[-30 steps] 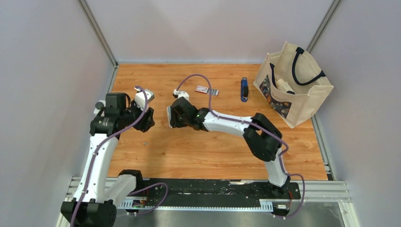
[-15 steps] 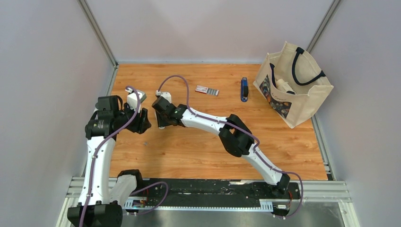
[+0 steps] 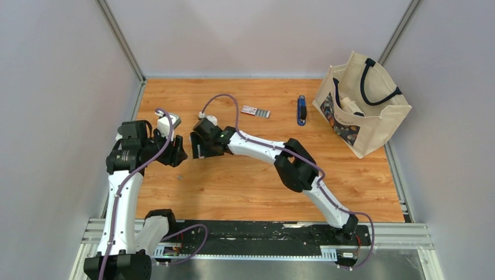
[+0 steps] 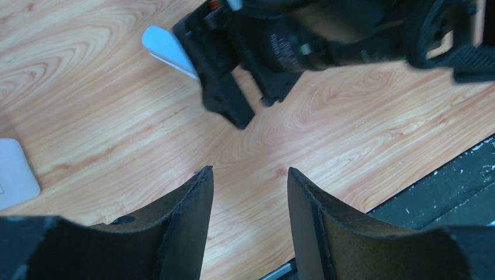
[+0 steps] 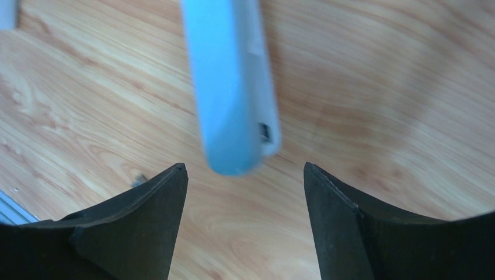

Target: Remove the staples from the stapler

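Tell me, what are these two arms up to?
Neither arm is handling anything. The left gripper and right gripper both hang open and empty over the left part of the table. The stapler lies untouched at the far side beside a tote bag, with the staples lying loose next to a small pink-and-white box.

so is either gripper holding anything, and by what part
Nothing is held. The left gripper and right gripper are both open; a pale blue bar sits just past the right one's fingertips, unclamped. The stapler lies apart.
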